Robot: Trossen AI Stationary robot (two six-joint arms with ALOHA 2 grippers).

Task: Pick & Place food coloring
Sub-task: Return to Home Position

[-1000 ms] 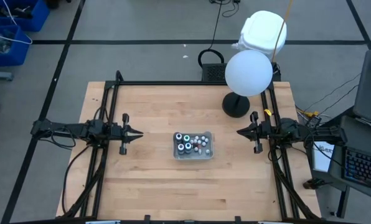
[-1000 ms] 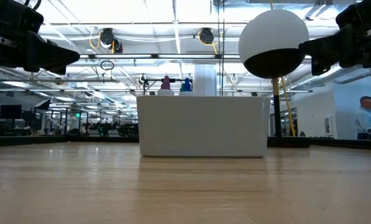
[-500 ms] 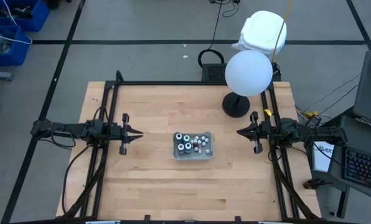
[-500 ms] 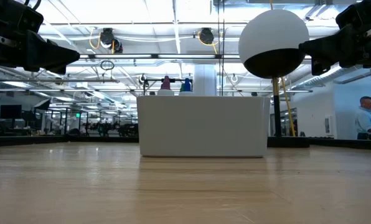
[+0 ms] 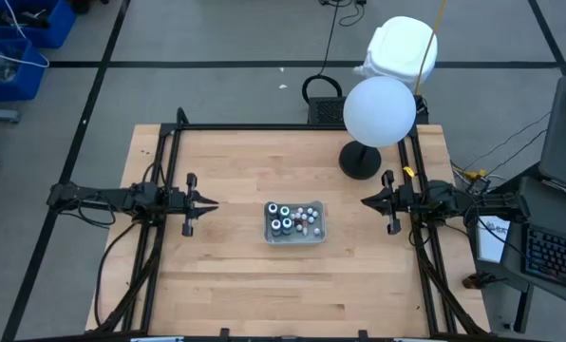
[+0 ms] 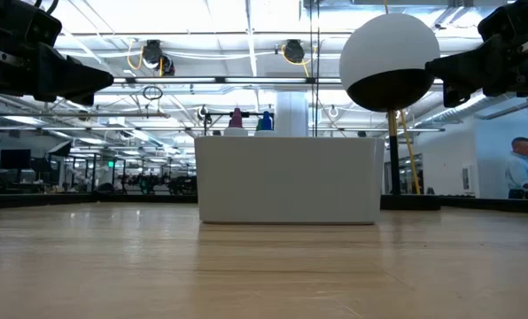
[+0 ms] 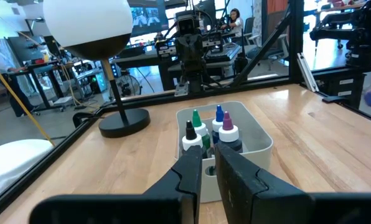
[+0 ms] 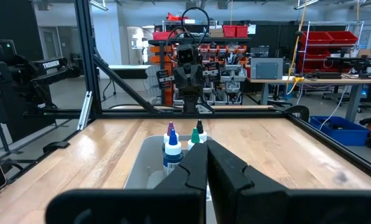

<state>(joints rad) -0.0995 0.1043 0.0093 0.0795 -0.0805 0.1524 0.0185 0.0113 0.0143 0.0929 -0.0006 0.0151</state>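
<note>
The food coloring bottles (image 5: 279, 217) stand upright in the left part of a light grey tray (image 5: 313, 236) at the table's middle. Their green, blue, purple and black pointed caps (image 7: 209, 123) rise above the tray's rim. My left gripper (image 5: 214, 202) hangs level above the table, left of the tray, and points at it; a narrow gap shows between its fingers (image 7: 209, 157). My right gripper (image 5: 365, 200) hangs level to the right of the tray and also points at it. It is shut, with nothing between its fingers (image 8: 207, 149).
A lamp with a white globe (image 5: 379, 111) stands on a black round base (image 5: 360, 160) at the table's far right. Black frame rails (image 5: 292, 126) run along the table's edges. Small whitish and red items (image 5: 309, 218) lie in the tray's right part. Bare wood surrounds the tray.
</note>
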